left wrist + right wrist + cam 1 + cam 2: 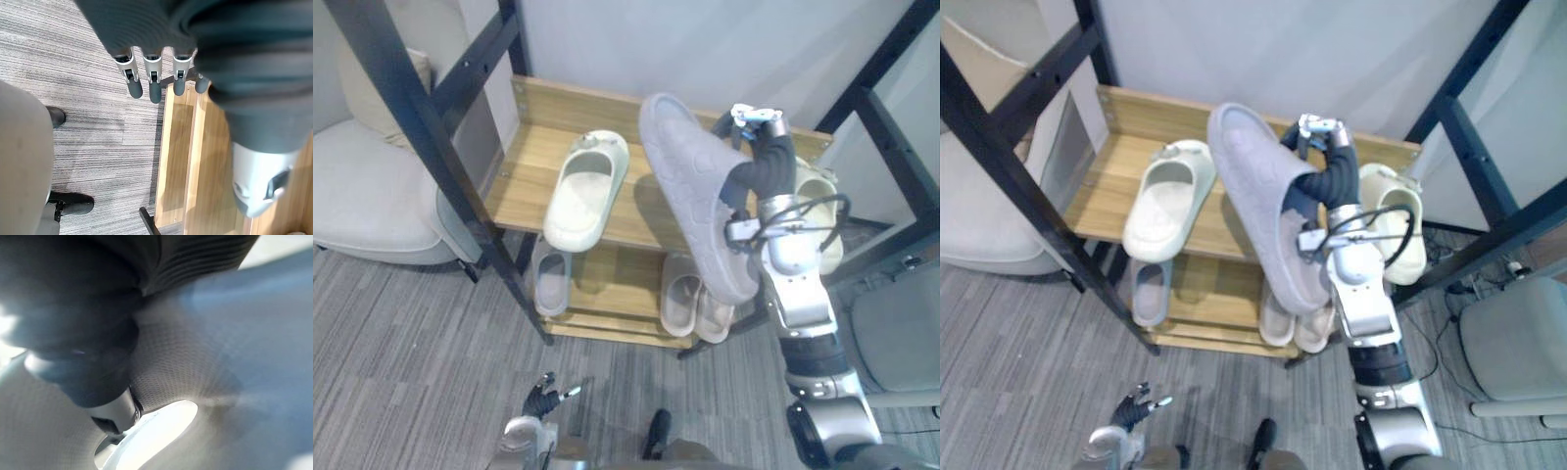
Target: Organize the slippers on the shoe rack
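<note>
- My right hand's thumb [115, 409] presses into the textured upper of the grey slipper [690, 186], so the right hand [759, 176] is clamped on it.
- That grey slipper is held in the air, tilted up with its upper towards the head camera, over the top shelf of the shoe rack [524, 176].
- My left hand [543, 399] hangs low over the carpet [411, 333] by the rack's foot, its fingers [154, 90] straight and released, holding nothing.
- On the top shelf, 1 cream slipper [587, 191] lies on the left and a second cream slipper [1396, 220] on the right, partly behind my arm.
- On the lower shelf, 1 small grey slipper [551, 279] sits at the left and a beige pair [695, 304] side by side further right.
- A pale chair [372, 186] stands left of the rack.
</note>
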Available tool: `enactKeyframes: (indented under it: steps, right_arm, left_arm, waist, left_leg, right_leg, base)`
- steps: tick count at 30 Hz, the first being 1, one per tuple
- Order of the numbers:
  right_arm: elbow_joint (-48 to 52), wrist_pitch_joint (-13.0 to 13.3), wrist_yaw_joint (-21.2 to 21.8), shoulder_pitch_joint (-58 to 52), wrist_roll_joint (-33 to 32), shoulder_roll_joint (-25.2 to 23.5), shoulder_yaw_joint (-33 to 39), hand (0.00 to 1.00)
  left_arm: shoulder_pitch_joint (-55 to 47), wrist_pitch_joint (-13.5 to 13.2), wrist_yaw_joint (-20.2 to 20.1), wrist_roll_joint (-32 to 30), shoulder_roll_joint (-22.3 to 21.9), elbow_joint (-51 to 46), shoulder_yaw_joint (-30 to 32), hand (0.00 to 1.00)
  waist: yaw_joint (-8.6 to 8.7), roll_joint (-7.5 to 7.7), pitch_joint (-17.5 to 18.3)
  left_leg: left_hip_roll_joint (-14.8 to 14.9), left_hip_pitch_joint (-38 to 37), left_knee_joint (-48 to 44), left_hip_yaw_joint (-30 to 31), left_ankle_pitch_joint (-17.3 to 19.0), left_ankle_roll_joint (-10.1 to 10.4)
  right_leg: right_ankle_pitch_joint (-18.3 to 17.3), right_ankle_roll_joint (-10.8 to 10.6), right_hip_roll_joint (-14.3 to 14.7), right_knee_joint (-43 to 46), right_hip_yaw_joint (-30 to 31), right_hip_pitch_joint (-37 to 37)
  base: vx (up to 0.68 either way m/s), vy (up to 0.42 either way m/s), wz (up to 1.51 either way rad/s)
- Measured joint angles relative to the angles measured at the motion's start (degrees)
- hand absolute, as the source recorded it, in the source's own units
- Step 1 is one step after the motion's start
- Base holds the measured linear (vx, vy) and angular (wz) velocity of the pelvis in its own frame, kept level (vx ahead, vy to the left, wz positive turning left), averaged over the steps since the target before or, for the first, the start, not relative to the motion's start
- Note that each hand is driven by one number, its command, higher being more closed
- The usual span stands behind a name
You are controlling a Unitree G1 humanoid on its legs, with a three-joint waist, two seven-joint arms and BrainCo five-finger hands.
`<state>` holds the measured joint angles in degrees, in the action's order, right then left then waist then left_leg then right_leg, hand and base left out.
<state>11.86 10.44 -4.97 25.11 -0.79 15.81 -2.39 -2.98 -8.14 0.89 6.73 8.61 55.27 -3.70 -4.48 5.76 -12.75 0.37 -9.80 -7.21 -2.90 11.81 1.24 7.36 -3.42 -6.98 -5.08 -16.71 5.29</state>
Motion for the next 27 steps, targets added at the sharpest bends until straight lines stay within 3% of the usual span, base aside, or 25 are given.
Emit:
enactKeyframes:
  steps: [11,19,23,24,25,27]
  right_arm:
    - [9.36,2.54,6.48,-16.17,-7.39,-1.34,-0.9,1.0]
    - [9.43,2.38,11.86,-26.1,-8.85,-0.99,-10.18,1.0]
    - [3.4,1.96,13.26,-27.42,-8.84,-1.06,-14.01,1.0]
    - [0.92,1.5,13.34,-27.43,-8.81,-0.96,-14.86,1.0]
    - [-0.28,1.18,13.26,-27.4,-8.81,-0.93,-15.32,1.0]
    - [-2.78,0.82,12.98,-25.47,-8.39,-0.79,-16.7,1.0]
  left_arm:
    - [-0.47,-0.24,-0.07,-0.49,-1.68,2.89,-0.01,0.0]
    - [-0.44,-0.49,-0.08,-0.46,-2.26,5.01,-0.34,0.0]
    - [-0.44,-0.9,-0.13,-0.42,-2.25,5.11,-0.82,0.0]
    - [-0.21,-1.18,-0.13,-0.39,-2.11,5.11,-1.15,0.0]
    - [0.06,-1.23,-0.12,-0.36,-2.0,5.13,-1.58,0.0]
    - [1.96,-1.53,-0.03,0.35,-1.51,5.08,-1.82,0.0]
  waist:
    - [1.81,-3.15,2.66]
    - [2.24,-4.11,3.95]
    - [2.09,-4.7,3.72]
    - [2.04,-4.41,3.47]
    - [2.04,-5.1,2.87]
    - [1.3,-5.23,0.02]
  left_leg:
    - [0.68,-1.41,0.96,-1.44,0.33,-0.48]
    - [1.31,-3.44,1.81,-1.17,-0.19,0.16]
    - [1.32,-3.41,1.66,-0.89,-0.4,0.33]
    - [1.3,-1.95,-0.4,-0.23,-0.14,0.41]
    - [1.32,-0.07,-2.19,0.4,0.38,0.43]
    - [1.52,5.56,-10.34,0.77,2.87,0.56]
  right_leg:
    - [0.0,0.06,0.75,-0.02,1.73,0.79]
    - [-0.01,0.28,1.3,-0.17,1.22,2.65]
    - [-0.09,0.24,1.17,0.02,0.88,2.85]
    - [-0.92,0.31,0.77,1.67,0.36,1.89]
    - [-2.09,0.39,0.43,4.11,-0.16,0.13]
    - [-6.19,0.74,-1.22,14.26,-0.9,-5.66]
  base:
    - [-0.08,-0.034,-0.07]
    - [-0.01,-0.012,0.02]
    - [0.0,0.004,0.05]
    - [-0.02,0.01,0.26]
    - [-0.05,0.017,0.36]
    - [-0.1,0.016,0.34]
